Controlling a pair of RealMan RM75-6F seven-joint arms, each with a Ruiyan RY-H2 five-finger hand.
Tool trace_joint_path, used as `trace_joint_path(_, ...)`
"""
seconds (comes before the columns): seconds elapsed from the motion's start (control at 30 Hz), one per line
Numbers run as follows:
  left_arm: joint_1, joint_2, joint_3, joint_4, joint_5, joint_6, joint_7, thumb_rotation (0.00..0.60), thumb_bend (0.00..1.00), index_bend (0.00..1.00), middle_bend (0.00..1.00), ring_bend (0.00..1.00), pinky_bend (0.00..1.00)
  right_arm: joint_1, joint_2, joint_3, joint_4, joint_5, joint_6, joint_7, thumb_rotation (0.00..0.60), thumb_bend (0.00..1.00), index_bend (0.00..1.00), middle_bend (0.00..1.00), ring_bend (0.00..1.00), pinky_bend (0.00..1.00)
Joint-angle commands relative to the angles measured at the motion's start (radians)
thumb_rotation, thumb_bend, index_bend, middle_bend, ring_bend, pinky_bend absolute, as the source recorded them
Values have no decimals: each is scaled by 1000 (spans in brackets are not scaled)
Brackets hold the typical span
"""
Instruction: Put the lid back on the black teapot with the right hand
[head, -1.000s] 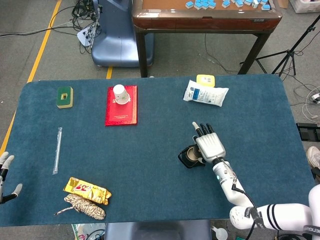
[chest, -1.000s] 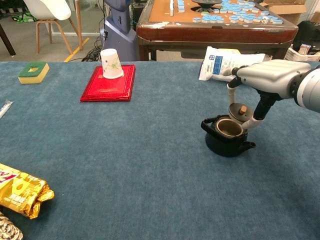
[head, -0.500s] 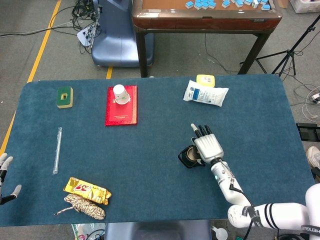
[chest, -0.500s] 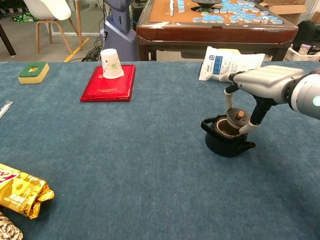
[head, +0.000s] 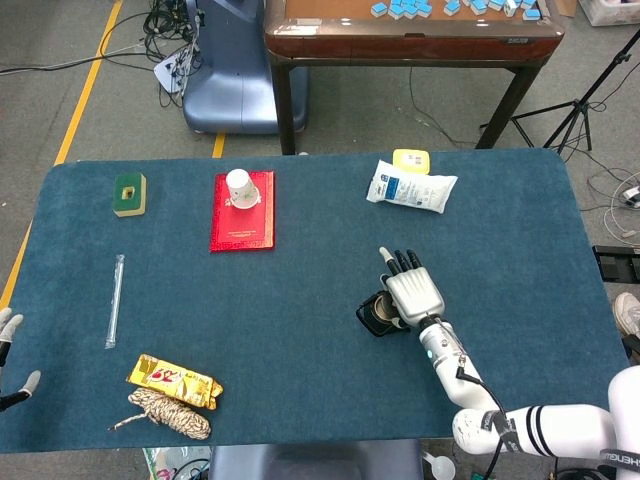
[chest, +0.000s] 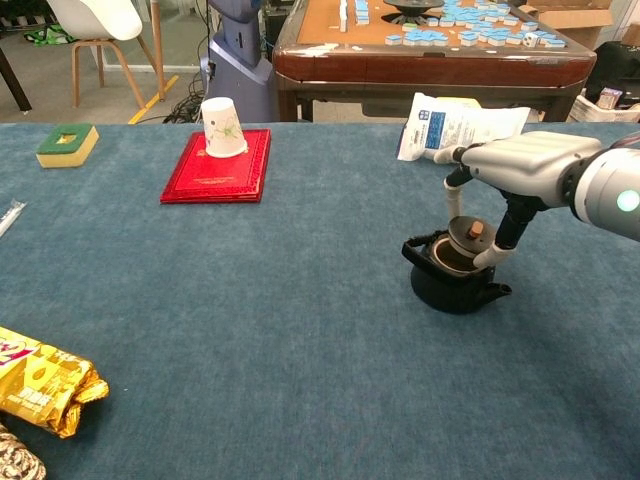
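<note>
**Lid lowering onto teapot: seating not confirmed**

Over the last second I have brought the right hand (chest: 530, 160) down and toward frame left. The lid (chest: 467, 234), pinched between its fingers, now hangs tilted just above the mouth of the black teapot (chest: 452, 275), right of centre in the chest view. Seating appears imminent.

In the head view the hand covers the lid entirely, so I cannot confirm alignment from above. Whether the lid rim touches the pot is unclear. The left hand (head: 8, 352) is cut off at the lower left edge, fingers apart, holding nothing.
</note>
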Motion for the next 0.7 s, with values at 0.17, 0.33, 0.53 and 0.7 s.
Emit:
trace_joint_path(0.17, 2, 1, 0, -1, 3, 2, 2, 600, 301, 0, 0, 0, 0, 1, -3, -2, 2, 8, 4, -12, 600, 175, 311, 0, 0, 0)
trace_joint_path(0.33, 4, 1, -1, 0, 0, 3, 2, 600, 300, 0, 0, 0, 0, 2, -3, 3, -4, 8, 8, -11, 600, 163, 261, 0, 0, 0)
trace_joint_path(0.53, 6, 4, -2, -6, 3, 8, 8, 600, 300, 0, 0, 0, 0, -4, 9, 7, -20, -4, 14, 0, 600, 163, 261, 0, 0, 0)
trace_joint_path(0.7, 6, 4, -3, -6, 0, 4, 11, 600, 300, 0, 0, 0, 0, -23, 41, 14, -49, -47, 33, 40, 600, 163, 261, 0, 0, 0)
